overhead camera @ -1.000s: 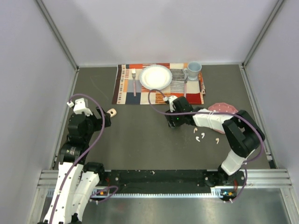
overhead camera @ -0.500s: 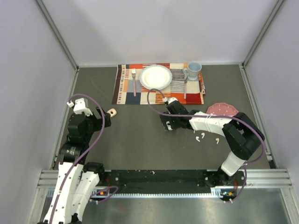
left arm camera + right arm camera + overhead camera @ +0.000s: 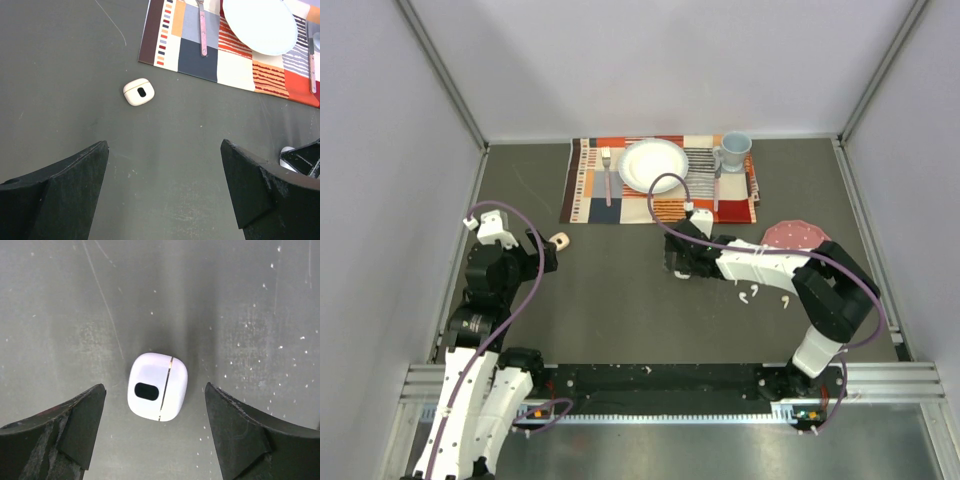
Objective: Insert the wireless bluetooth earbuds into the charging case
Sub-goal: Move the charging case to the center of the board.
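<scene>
Earbuds (image 3: 751, 294), tiny and white, lie loose on the dark surface (image 3: 620, 320) nearest the robot. They sit just beside the right arm's forearm and well apart from any case. A sweep of that arm could scatter them, and being so small they would likely be hard to pinch cleanly.

Slightly farther out, the right fingers (image 3: 75, 432) stand open on either side of a white charging case (image 3: 157, 386), touching neither flank. The case lies flat with its lid shut. Closing on it could go wrong in two ways. The smooth, rounded shell might slip or spin away. Or the squeeze might press lid against base, since the seam runs between the fingers, and hold the case closed.

At a similar depth on the left, the left fingers (image 3: 60, 195) are spread wide and hold nothing. Just beyond them a second case (image 3: 139, 92) rests on the surface, also shut, and the two could be confused.

Farthest off, a striped placemat (image 3: 590, 190) carries a plate (image 3: 653, 165) and a cup (image 3: 735, 150).
</scene>
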Controlling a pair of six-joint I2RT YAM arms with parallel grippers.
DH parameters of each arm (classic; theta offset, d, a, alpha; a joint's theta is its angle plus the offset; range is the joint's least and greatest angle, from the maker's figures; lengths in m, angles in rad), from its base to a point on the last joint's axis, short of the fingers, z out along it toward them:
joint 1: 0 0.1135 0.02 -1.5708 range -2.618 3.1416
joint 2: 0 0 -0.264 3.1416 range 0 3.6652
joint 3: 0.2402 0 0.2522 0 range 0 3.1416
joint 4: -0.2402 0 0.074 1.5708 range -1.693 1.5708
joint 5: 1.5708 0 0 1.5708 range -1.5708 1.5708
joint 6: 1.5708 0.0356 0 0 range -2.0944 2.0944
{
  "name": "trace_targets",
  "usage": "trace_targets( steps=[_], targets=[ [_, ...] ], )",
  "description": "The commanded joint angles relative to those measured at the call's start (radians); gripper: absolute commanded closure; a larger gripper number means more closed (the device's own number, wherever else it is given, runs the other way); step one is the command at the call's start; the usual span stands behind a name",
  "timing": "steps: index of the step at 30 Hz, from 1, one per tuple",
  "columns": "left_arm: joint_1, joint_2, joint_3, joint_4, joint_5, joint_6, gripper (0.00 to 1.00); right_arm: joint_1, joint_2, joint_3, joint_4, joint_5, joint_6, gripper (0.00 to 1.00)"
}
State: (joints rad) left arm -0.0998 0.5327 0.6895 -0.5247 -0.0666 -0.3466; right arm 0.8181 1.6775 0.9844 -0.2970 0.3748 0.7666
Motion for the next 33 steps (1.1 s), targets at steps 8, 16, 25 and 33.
trace_targets(
  steps=[8,16,25,33],
  targets=[
    [0.003,0.009,0.007,0.028,0.013,-0.006,0.01,0.047,0.039,0.023,-0.048,0.087,0.086,0.34],
    [0.003,0.006,0.005,0.028,0.013,-0.005,0.01,0.047,0.06,0.031,-0.005,0.049,-0.09,0.48],
    [0.003,0.004,0.005,0.028,0.016,-0.005,0.01,0.047,-0.005,-0.105,0.14,-0.095,-0.372,0.51],
    [0.003,0.003,0.005,0.028,0.017,-0.006,0.01,0.047,-0.07,-0.203,0.266,-0.381,-0.696,0.45]
  ],
)
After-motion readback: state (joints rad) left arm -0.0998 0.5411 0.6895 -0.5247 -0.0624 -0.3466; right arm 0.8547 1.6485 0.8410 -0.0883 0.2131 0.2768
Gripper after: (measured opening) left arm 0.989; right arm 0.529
